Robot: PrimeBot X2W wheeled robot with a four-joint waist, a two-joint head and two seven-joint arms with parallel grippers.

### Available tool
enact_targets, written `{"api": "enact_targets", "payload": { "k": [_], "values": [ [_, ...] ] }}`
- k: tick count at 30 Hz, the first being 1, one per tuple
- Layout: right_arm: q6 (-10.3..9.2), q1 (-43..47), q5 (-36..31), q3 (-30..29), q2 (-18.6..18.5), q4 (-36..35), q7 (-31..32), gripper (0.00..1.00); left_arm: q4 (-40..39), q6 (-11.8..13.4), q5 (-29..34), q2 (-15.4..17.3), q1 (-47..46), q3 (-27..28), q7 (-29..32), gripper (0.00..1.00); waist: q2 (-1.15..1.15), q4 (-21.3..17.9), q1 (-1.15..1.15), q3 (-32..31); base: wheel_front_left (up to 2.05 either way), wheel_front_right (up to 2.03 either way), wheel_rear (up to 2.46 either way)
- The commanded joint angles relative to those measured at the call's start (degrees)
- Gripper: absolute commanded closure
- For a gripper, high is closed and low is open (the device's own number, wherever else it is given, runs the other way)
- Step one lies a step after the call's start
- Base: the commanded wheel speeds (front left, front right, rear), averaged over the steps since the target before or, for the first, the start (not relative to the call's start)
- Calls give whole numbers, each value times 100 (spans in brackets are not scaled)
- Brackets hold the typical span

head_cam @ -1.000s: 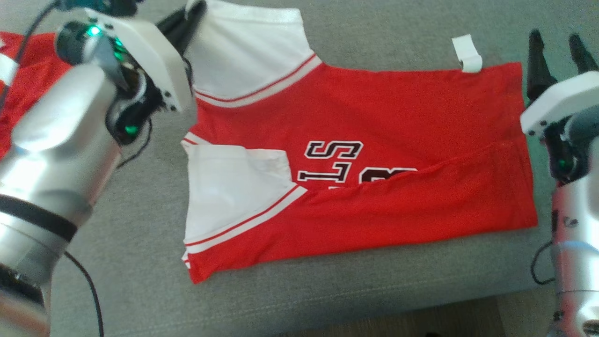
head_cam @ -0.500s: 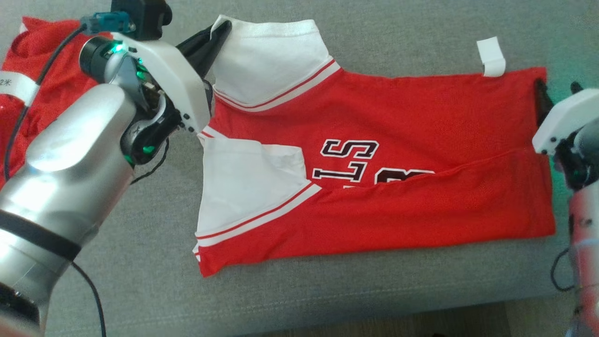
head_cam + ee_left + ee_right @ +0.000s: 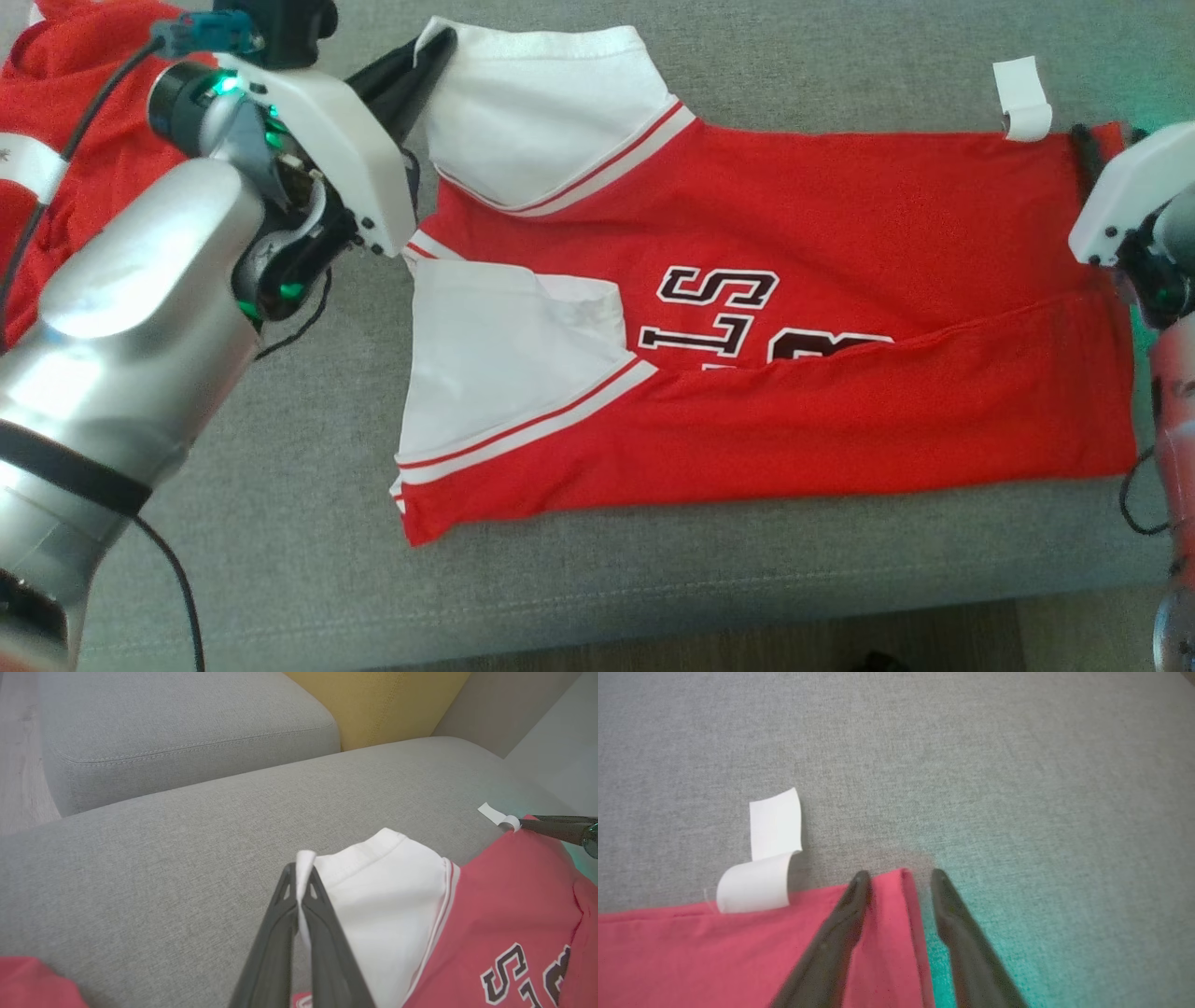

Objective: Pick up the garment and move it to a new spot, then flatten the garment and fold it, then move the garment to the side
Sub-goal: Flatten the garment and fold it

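Step in hand: fold phase, grabbing the far edge for the second lengthwise fold, I'd say. Garment lies flat on the grey sofa cushion, near long edge already folded up over the lettering; far half not yet folded.

L end effector: fingers pinched together on the corner of the far white sleeve, cloth visibly between the tips. That sleeve corner looks lifted slightly off the cushion in the L wrist view.

R end effector: fingers apart, straddling the far hem corner of the garment, one finger over the red cloth, the other over bare cushion just beside the edge. Not gripping yet. White tag sits just beside it, curled, off the hem.

Next move calls for: R needs to close on the hem corner w/o catching the tag, then both arms lift together and bring the far edge toward the robot, kept taut so the edge lands straight. Risk: R grabs a single layer only, or misses the corner.

Vs 1 s ago: R fingers were up and clear of the hem; now down at the corner. L grip on sleeve unchanged. Whole head view has shifted, so the cam moved; garment's apparent shift isn't real motion. A second red garment lies at far L behind the L arm.
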Motion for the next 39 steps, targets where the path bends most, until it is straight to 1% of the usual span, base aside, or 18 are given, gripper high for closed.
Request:
{"api": "enact_targets", "payload": {
  "k": [1, 4, 12, 13, 22, 29, 35, 39],
  "values": [
    [37, -84, 46, 125, -82, -65, 40, 100, -82, 36, 0, 251, -371, 246, -6, 100, 0, -6, 0, 2, 0, 0, 0],
    [37, -169, 95, 144, -112, -35, -70, 100, -10, 58, 10, 283, -399, 266, -37, 100, 0, -26, 0, 2, 0, 0, 0],
    [37, -504, 132, 187, -106, -104, -808, 100, 247, 197, 59, 302, -596, 415, -272, 100, 0, -53, 0, 35, 0, 0, 0],
    [37, -504, 132, 187, -106, -104, -808, 100, 247, 197, 59, 302, -596, 415, -272, 100, 0, -53, 0, 35, 0, 0, 0],
    [37, -1072, 114, 218, -67, -7, -1727, 100, 645, 250, 193, 140, -1087, 578, -689, 100, 0, -27, 0, 167, 0, 0, 0],
    [37, -1561, 33, 171, 8, 290, -2442, 100, 1294, 193, 324, -108, -1552, 637, -1060, 100, 0, -18, 0, 276, 0, 0, 0],
    [37, -1680, 49, 324, 81, 702, -2671, 100, 1815, 10, 386, -381, -1650, 585, -1312, 100, 0, -3, 0, 223, 0, 0, 0],
    [37, -1558, 183, 436, 25, 892, -2800, 100, 1940, -134, 452, -417, -1468, 470, -1410, 100, 0, 22, 0, 61, 0, 0, 0]
  ]
}}
